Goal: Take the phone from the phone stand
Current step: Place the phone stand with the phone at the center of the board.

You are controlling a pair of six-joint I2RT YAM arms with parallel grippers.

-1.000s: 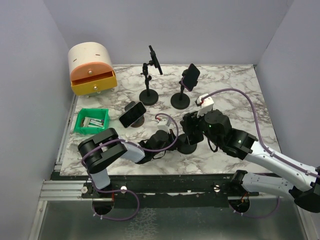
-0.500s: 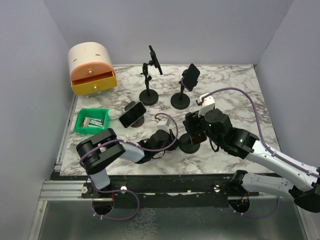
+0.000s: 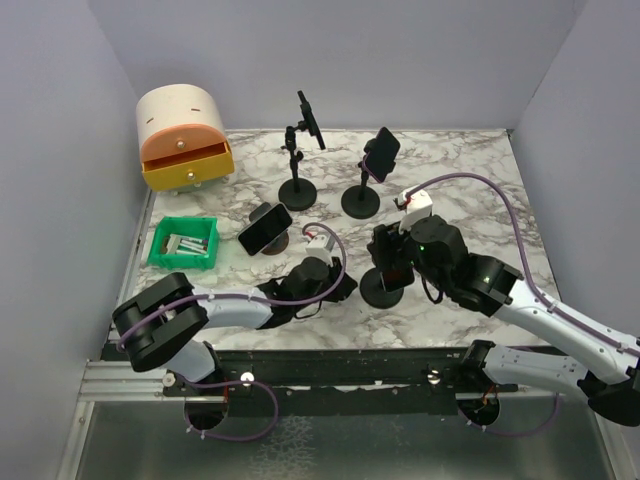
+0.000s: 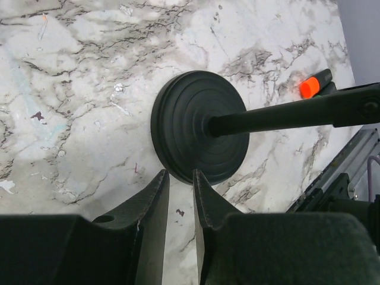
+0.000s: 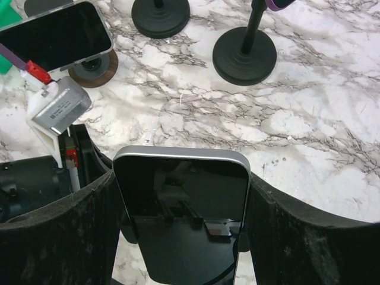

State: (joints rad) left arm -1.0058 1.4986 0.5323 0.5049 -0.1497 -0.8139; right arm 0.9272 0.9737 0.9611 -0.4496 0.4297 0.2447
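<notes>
Black phone (image 5: 181,208) and black stand base (image 4: 190,119) on white grey-veined marble table (image 3: 450,150).

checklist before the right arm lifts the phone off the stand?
1. Right gripper fingers on both sides of the phone: ok.
2. Phone free of the clamp: cannot tell, the clamp is hidden behind the phone.
3. Stand base flat on the table: ok.
4. Left gripper bracing the base: not ok, jaws slightly apart at its rim, not clamped on it.
5. Nearest rear stand apart from the held phone: ok.
</notes>
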